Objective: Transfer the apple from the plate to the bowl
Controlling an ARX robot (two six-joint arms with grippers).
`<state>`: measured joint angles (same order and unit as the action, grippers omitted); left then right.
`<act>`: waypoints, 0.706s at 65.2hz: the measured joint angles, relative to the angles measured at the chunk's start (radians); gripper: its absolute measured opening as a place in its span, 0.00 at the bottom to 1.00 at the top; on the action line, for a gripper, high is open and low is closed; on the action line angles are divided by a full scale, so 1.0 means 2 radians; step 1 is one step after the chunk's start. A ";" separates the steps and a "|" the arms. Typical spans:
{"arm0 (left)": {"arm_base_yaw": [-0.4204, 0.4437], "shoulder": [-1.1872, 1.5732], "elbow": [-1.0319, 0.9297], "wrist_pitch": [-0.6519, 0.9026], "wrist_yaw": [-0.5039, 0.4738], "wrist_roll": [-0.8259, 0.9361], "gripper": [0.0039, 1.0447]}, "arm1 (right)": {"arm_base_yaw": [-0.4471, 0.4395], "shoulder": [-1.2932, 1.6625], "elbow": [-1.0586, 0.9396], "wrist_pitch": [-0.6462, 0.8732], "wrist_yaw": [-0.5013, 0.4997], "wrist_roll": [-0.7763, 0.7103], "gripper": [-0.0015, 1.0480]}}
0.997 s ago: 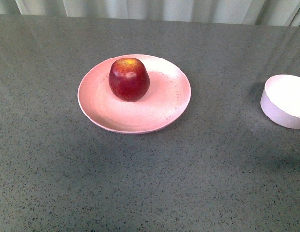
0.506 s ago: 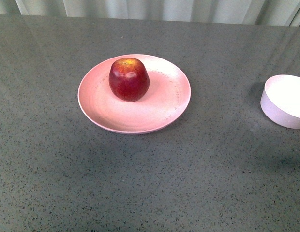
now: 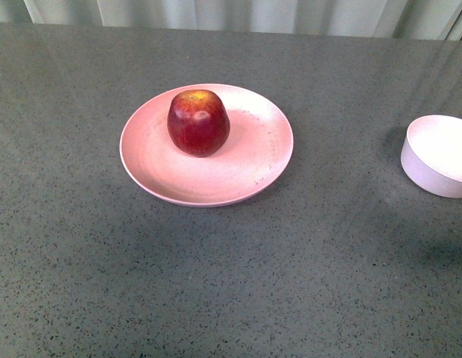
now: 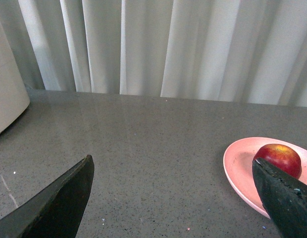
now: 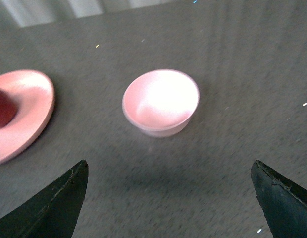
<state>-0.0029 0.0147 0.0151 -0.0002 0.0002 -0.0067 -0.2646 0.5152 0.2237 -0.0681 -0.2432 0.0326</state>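
Currently: reach begun. The apple (image 3: 198, 123) stands stem-up on the pink plate (image 3: 179, 183), on the part of the plate nearest the bench's far edge. The plate lies left of the bench's middle, closer to the far edge than to the near one. The small pale bowl (image 3: 438, 160) sits empty, well apart toward the bench's right edge.

Left hand (image 4: 172, 161): fingers spread wide, nothing between them, apple in sight beyond one fingertip. Right hand (image 5: 169, 164): likewise wide open and empty, looking down on the bowl. Neither arm shows in the front view.

Step in hand, as I judge it: approach and grasp. The left hand looks the better placed.
- Come down from above, and keep the fingers clear of the plate's raised rim.
- Close across the widest girth. The skin is glossy and round, so a grip high on the shoulder would likely squeeze the fruit out.
- Lift straight up before crossing, or the plate may drag.
- The bowl is clearly wider than the apple, but still centre over it and let go low. An off-centre drop could tip the bowl.

Against the earlier front frames: apple, plate and bowl show no shift, and no arm has entered the view.
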 joint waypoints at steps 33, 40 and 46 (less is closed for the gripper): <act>0.000 0.000 0.000 0.000 0.000 0.000 0.92 | -0.056 0.591 0.237 0.202 -0.063 -0.051 0.91; 0.000 0.000 0.000 0.000 0.000 0.000 0.92 | -0.022 0.628 0.256 0.202 -0.055 -0.049 0.91; 0.000 0.000 0.000 0.000 0.000 0.000 0.92 | -0.011 0.654 0.265 0.202 -0.042 -0.039 0.91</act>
<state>-0.0029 0.0147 0.0151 -0.0002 0.0002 -0.0071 -0.2871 1.8229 0.7544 0.3367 -0.3267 -0.0452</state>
